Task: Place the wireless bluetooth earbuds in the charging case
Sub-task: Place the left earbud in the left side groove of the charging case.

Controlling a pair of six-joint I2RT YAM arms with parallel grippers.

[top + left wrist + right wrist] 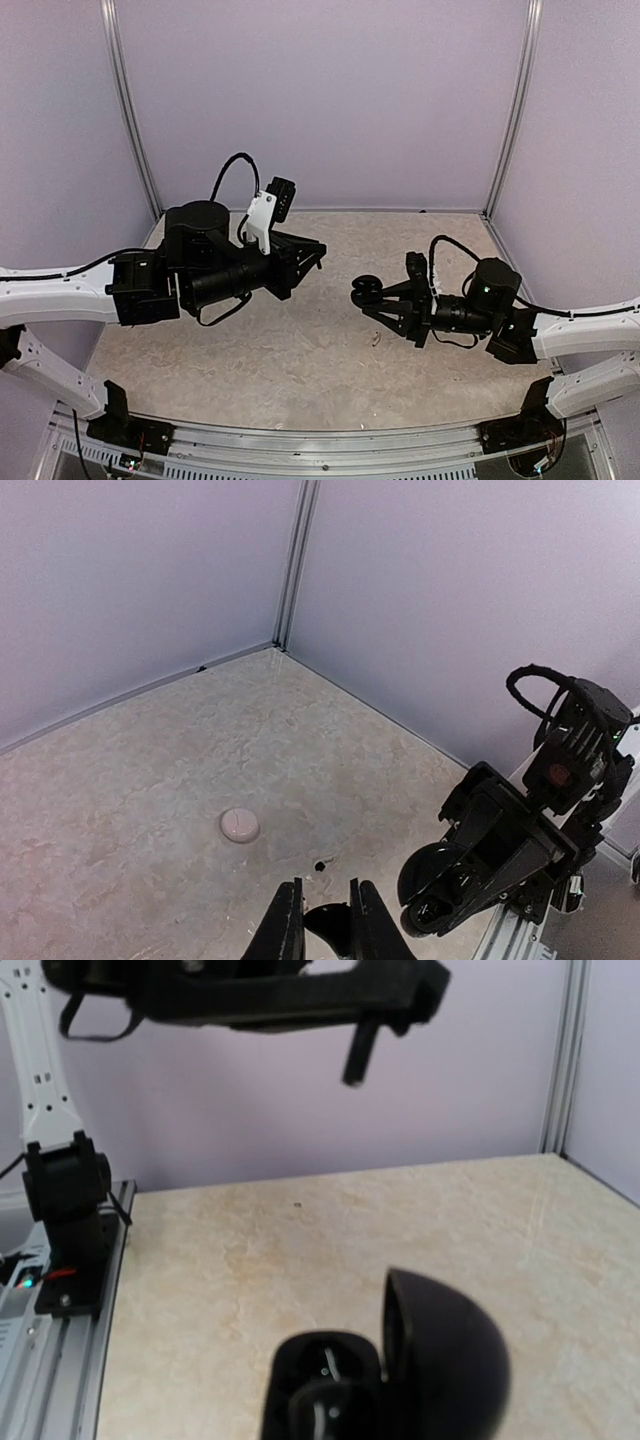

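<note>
1. The left gripper is hanging above the table, left of centre in the top view, and its fingers are closing to a narrow gap at the bottom edge of its wrist view.
2. Those fingers are pinching a small black shape that is looking like a black earbud; it is too dark to be sure.
3. The right gripper is clamping tight on the charging case, right of centre in the top view.
4. The case is standing open, its lid tipping up at lower right in the right wrist view.
5. A tiny dark speck is lying on the table near a pale puck, low in the left wrist view.
</note>
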